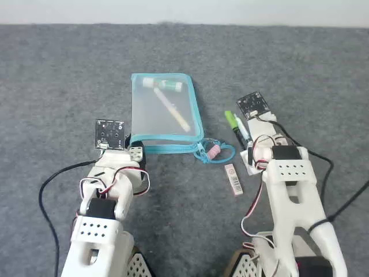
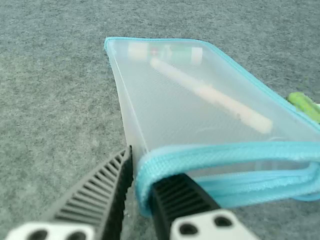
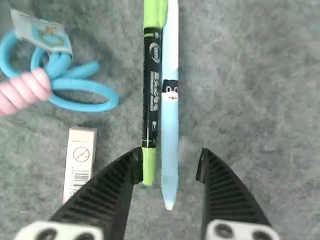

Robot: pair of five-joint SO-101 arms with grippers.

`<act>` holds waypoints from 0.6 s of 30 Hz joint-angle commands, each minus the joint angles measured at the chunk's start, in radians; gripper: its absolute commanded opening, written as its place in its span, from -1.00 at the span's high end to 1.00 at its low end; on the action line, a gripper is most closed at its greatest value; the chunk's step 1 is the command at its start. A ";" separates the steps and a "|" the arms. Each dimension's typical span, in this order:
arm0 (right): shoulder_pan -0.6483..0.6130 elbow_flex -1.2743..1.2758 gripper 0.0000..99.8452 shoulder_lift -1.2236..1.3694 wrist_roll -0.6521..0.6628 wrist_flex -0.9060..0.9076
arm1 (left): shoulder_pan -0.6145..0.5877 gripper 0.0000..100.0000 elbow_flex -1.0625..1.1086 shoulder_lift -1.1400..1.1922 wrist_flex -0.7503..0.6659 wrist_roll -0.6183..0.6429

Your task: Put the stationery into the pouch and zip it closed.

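Note:
The translucent pouch with blue zipper trim lies flat in the middle, holding a white-and-green stick and a pale pen. My left gripper is shut on the pouch's near left corner; the left wrist view shows the blue trim pinched between its black fingers. To the pouch's right, a green highlighter and a light blue pen lie side by side. My right gripper is open and straddles their near ends. A small white eraser box lies nearer.
A blue loop strap with a pink charm hangs off the zipper pull at the pouch's near right corner. Grey carpet covers the table, with free room to the far left and far right. Arm cables trail at the near edge.

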 commanded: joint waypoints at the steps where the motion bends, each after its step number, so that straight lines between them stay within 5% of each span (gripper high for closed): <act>1: 0.012 -0.055 0.66 -0.007 -0.008 -0.019 | 0.002 0.98 -0.012 -0.021 -0.029 -0.011; 18: 0.030 -0.115 0.66 0.226 0.037 -0.159 | 0.002 0.98 -0.010 -0.021 -0.029 -0.011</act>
